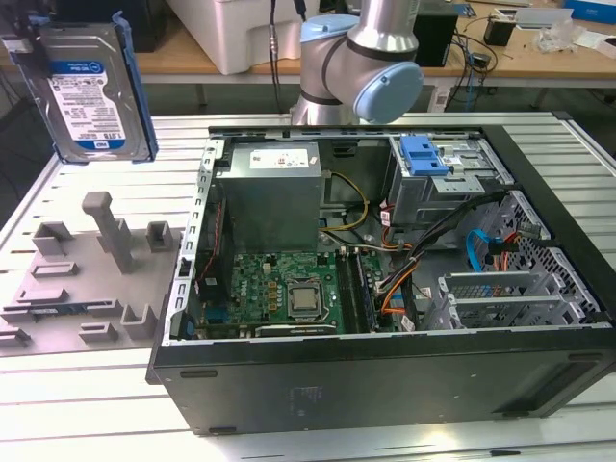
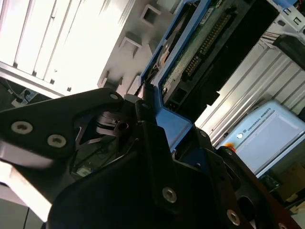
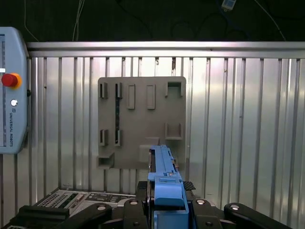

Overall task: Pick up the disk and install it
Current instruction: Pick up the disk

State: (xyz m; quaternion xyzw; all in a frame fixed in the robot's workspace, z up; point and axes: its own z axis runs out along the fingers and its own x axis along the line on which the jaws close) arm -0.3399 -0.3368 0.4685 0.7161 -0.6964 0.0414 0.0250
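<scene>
In the exterior view the disk point(image 1: 91, 91), a silver hard drive with a blue-and-white label in a blue carrier rail, hangs upright in the air at the far left, above the grey fixture plate point(image 1: 87, 279). In both wrist views my gripper point(image 3: 167, 210) point(image 2: 157, 124) is shut on the disk's blue rail point(image 3: 164, 183). The disk's connector edge point(image 2: 205, 43) runs away from the black fingers point(image 2: 143, 157). The fixture plate point(image 3: 141, 121) lies below the held disk.
The open computer case point(image 1: 385, 356) fills the middle and the exterior view's right, with a grey power supply point(image 1: 269, 192), a motherboard point(image 1: 289, 294), loose cables and a drive cage with a blue latch point(image 1: 428, 154). The arm's joint point(image 1: 371, 67) stands behind the case. A teach pendant point(image 3: 12, 90) lies beside the ribbed table.
</scene>
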